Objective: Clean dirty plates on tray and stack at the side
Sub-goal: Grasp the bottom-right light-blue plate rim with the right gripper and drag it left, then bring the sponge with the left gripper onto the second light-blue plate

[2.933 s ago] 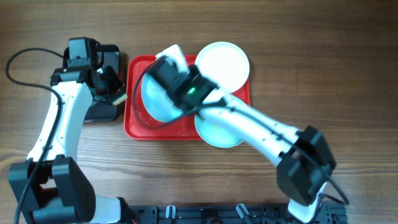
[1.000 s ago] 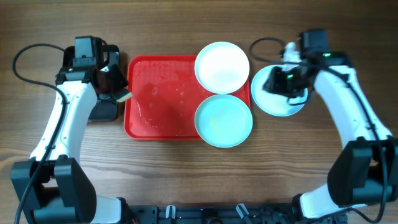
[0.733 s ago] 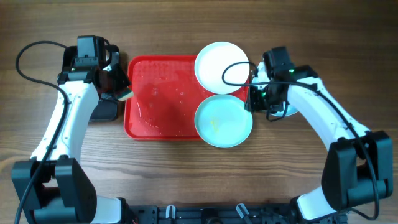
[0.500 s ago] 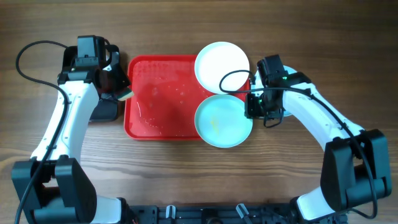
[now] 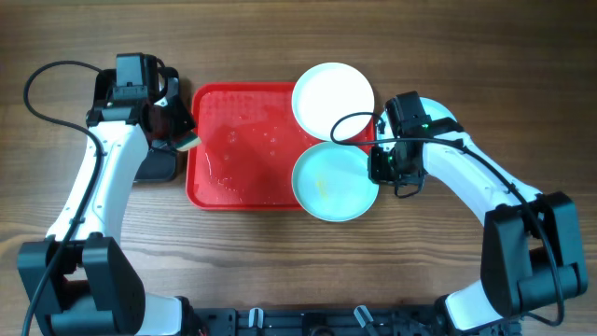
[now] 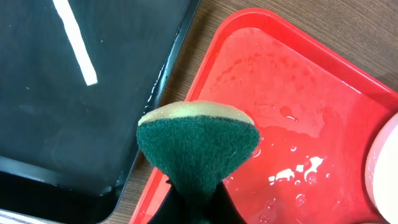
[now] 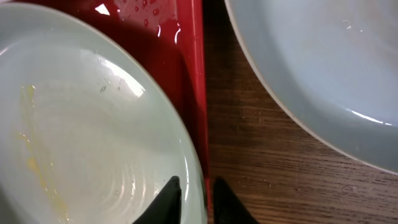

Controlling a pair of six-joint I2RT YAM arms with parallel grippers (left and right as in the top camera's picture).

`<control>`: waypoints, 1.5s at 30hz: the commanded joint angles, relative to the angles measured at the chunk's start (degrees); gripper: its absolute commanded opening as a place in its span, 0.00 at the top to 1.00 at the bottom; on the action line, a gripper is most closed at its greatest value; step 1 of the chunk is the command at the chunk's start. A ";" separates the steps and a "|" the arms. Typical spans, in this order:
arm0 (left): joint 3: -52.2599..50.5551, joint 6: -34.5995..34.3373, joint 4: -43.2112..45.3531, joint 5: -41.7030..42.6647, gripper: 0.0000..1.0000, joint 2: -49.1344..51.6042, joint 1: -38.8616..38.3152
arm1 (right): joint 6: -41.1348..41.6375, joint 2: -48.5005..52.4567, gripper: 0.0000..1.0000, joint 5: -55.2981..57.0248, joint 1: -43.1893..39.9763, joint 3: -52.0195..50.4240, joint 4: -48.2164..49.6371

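The red tray (image 5: 242, 159) lies on a wooden table (image 5: 280, 37). A cream-white plate (image 5: 333, 101) overlaps its far right corner; a mint plate (image 5: 326, 187) overhangs its near right corner. The right gripper (image 5: 381, 166) sits at the mint plate's right rim. The left gripper (image 5: 175, 138) holds a sponge (image 5: 188, 144) — positioned between the black bin (image 5: 160, 168) and the tray's left edge.

three plates: one cream-white plate (image 5: 333, 101) over the red tray's (image 5: 242, 149) far right corner, one mint plate (image 5: 331, 182) at its near right corner, and a second mint plate (image 7: 323, 68) on the tabletop beside the tray's right edge. one tray, one black bin (image 6: 62, 93), one green sponge (image 6: 198, 146).
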 commanded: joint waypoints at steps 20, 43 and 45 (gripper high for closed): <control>0.26 1.11 0.00 0.46 0.96 0.35 -0.13 | 11.54 0.22 0.96 -0.11 14.64 10.27 4.85; 0.22 1.11 0.39 2.03 0.96 0.35 -0.31 | 19.78 11.41 0.72 1.36 19.69 10.32 19.04; 0.09 1.11 0.44 2.16 0.96 0.48 -0.50 | 19.80 12.72 0.74 -0.59 19.58 10.64 19.08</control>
